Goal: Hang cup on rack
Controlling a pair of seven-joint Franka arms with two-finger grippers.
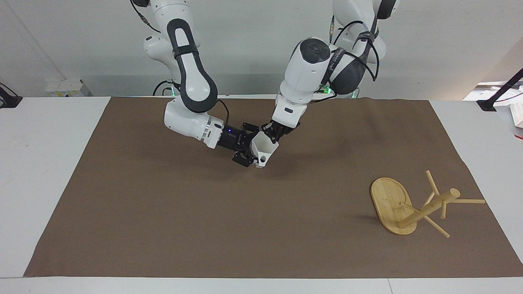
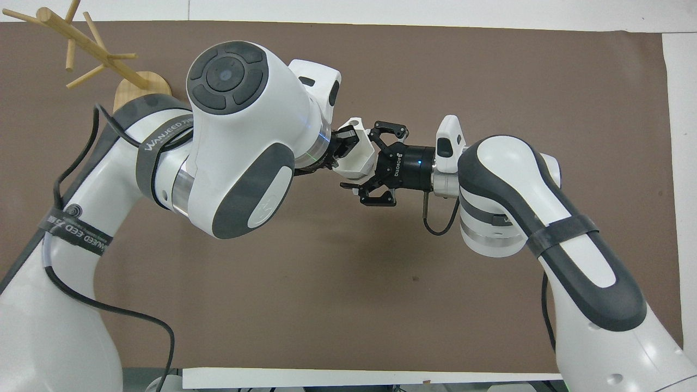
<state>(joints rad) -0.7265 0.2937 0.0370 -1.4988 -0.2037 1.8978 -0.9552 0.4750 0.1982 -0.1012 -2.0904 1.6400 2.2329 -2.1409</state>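
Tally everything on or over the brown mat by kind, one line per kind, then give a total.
Cups: 1, the white cup, held in the air between the two grippers.
Racks: 1, the bamboo rack, standing upright at the left arm's end of the mat.
Grippers: 2, the left gripper and the right gripper.
Total: 4

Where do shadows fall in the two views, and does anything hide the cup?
Facing view: a soft shadow lies on the brown mat under the cup, another beside the rack. Overhead view: the left arm's big white joint hides part of the cup and of the rack's base.
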